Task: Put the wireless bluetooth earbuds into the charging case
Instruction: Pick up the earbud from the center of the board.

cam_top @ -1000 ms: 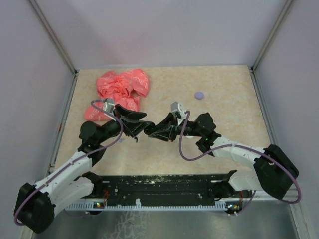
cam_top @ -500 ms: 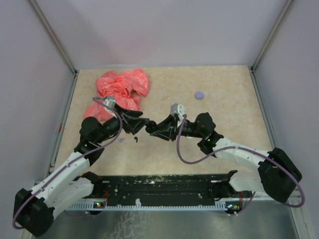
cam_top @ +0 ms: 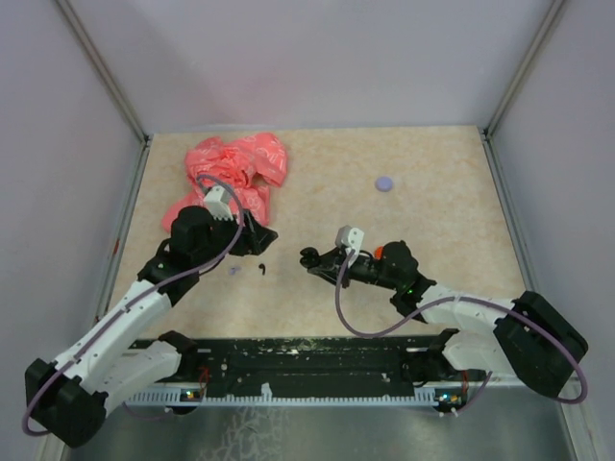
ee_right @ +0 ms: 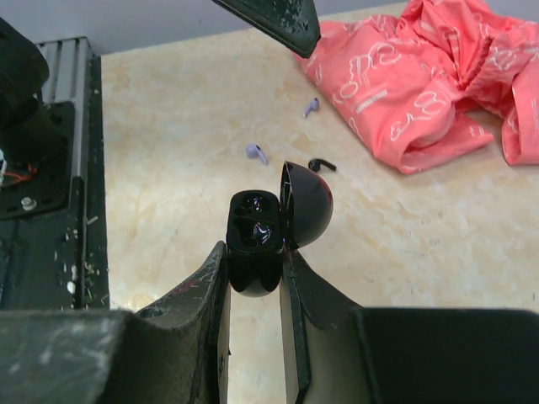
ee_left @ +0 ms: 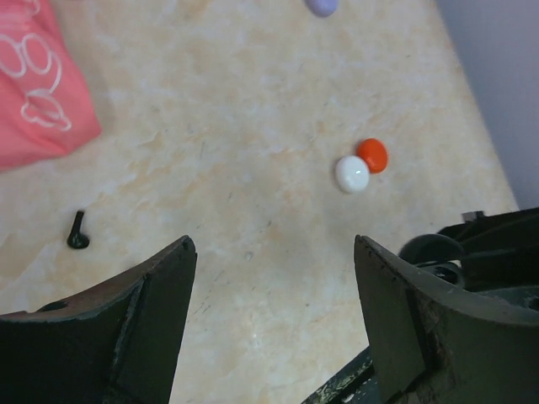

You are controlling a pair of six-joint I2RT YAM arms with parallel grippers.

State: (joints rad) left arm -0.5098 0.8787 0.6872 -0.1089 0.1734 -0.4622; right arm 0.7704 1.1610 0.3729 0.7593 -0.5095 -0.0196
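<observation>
Our right gripper [ee_right: 253, 261] is clamped on the black case [ee_right: 253, 220], lid tipped open, at centre frame in its wrist view; we cannot tell whether the dark wells hold anything. Our left gripper [ee_left: 274, 286] hangs with jaws wide and nothing between them. On the table [cam_top: 432, 221] a black bud [ee_right: 321, 165] lies just beyond the lid, two purple buds [ee_right: 255, 152] further up and left of it, near the pink cloth [ee_right: 421, 84] at upper right. All three lie apart from the case.
</observation>
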